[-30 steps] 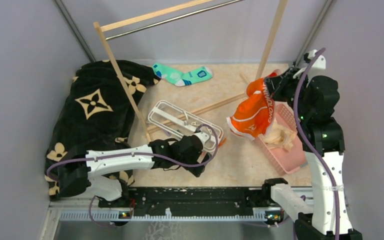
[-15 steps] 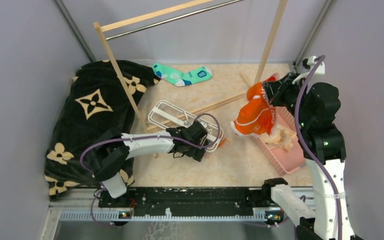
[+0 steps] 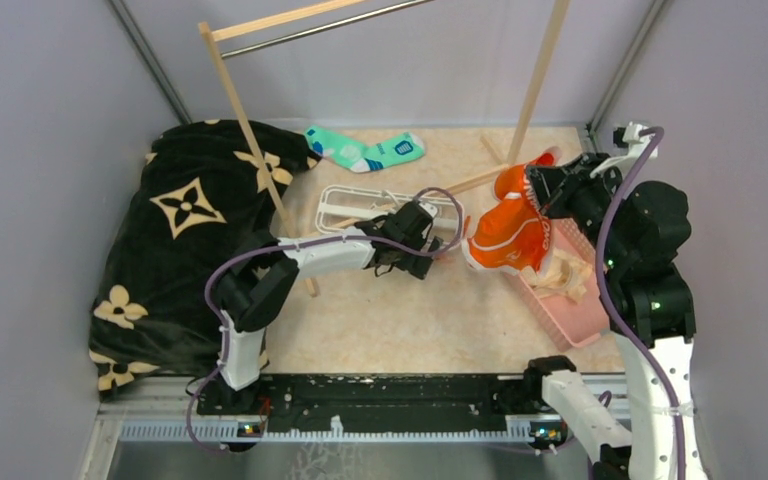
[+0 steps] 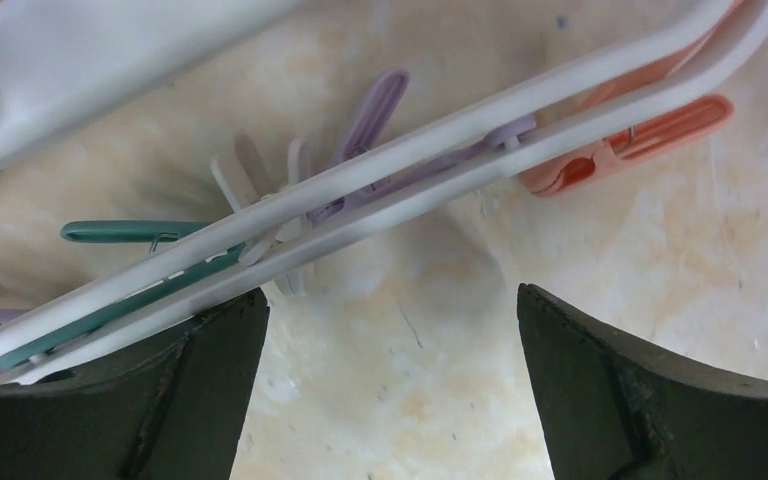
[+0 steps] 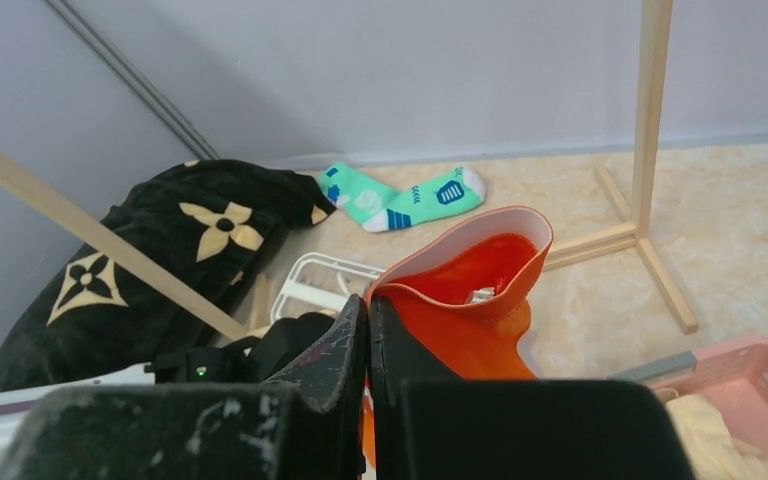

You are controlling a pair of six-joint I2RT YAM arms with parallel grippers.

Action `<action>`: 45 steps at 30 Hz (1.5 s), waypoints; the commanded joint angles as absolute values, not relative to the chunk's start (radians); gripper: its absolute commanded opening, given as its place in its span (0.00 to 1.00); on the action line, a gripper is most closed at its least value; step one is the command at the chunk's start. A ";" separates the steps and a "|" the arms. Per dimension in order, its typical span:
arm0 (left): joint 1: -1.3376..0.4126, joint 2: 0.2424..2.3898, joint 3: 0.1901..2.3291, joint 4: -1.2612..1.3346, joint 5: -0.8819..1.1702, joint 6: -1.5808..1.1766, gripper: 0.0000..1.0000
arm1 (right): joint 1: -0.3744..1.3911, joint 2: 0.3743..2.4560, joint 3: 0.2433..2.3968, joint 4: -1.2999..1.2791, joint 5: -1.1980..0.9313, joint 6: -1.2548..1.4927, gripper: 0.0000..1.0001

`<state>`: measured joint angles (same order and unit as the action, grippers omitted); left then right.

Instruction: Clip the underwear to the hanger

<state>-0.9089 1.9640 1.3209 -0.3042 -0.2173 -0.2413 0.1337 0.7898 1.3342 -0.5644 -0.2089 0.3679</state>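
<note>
My right gripper (image 5: 367,320) is black with pale scuffs, and the underwear (image 3: 508,235) is bright orange with white trim and white lettering. The hanger (image 4: 360,172) is white, with a purple clip (image 4: 375,105), a teal clip (image 4: 110,232) and an orange clip (image 4: 650,130). The sock (image 3: 365,152) is mint green with blue and white patches, the blanket (image 3: 190,215) black with cream flower motifs, the basket (image 3: 585,315) pink, the table (image 3: 410,320) beige, marbled.

The beige table (image 3: 410,320) carries a black blanket (image 3: 190,210), teal sock (image 3: 365,152), the hanger (image 4: 90,60), a pink basket (image 3: 578,312) and a wooden rack (image 3: 250,130).
</note>
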 commanded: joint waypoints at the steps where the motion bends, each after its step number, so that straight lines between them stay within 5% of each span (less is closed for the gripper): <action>1: -0.858 2.014 1.427 -0.222 -0.245 -0.138 0.99 | 0.139 0.776 1.333 -0.489 -0.227 0.358 0.00; 11: -0.773 2.075 1.581 -0.242 -0.188 -0.061 0.99 | 0.140 0.806 1.357 -0.499 -0.338 0.311 0.00; 20: -0.778 1.556 1.188 -0.084 -0.012 -0.184 1.00 | 0.172 0.852 1.391 -0.578 -0.478 0.216 0.00; 26: -0.778 1.150 0.968 -0.075 -0.113 -0.203 1.00 | 0.496 0.920 1.379 -0.606 -0.342 0.137 0.00; 33: -0.773 0.977 1.028 -0.243 -0.279 -0.114 1.00 | 0.885 1.002 1.414 -0.684 -0.233 0.052 0.00; 45: -0.771 0.917 1.068 -0.356 -0.369 -0.076 1.00 | 0.947 1.259 1.330 -0.642 -0.239 -0.052 0.02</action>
<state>-0.7765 0.9241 1.0641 -0.3080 -0.3191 -0.0883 0.9470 1.1107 1.3556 -0.7406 -0.2577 0.0448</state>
